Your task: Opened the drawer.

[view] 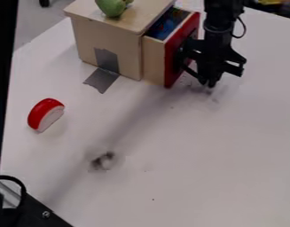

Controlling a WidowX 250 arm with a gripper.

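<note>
So the drawer (172, 55) is partway out of the wooden box (108, 44), red front just camera-left of the pincer (209, 82), maybe touching. Can't tell if the pincer's spread or pressed together tbh.

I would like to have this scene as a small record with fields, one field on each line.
drawer: standing out of the box, red front
drawer contents: something blue, not identifiable
box: light wood
on box: green object, cut by view's edge
hand: black, beside the drawer's red front
tape: grey strip, running from box side onto table
on table: red-and-white piece, apart from box
table: white, with dark smudges
</note>
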